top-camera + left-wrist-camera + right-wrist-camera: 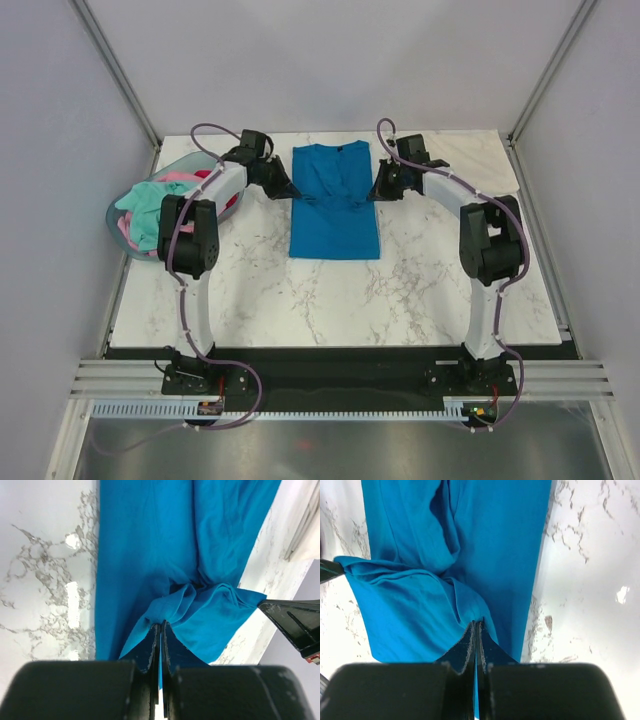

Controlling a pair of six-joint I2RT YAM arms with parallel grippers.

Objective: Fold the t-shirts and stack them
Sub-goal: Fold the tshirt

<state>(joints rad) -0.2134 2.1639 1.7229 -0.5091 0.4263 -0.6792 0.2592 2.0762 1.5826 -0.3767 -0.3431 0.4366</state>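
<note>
Blue t-shirt [335,215] lies on the table [300,295], sides folded in, my left gripper [284,187] and right gripper [381,188] each clamped on its edge, so I judge it half folded, with the shirts [148,205] in the basket [112,218] not yet begun.

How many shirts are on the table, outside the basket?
2. The blue shirt lies mid-table, pinched by the left claw and right claw; the cream shirt sits at the far right corner. Others could hide beneath them.

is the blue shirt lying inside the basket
No, the blue t-shirt lies on the table, apart from the basket at the left edge.
</note>
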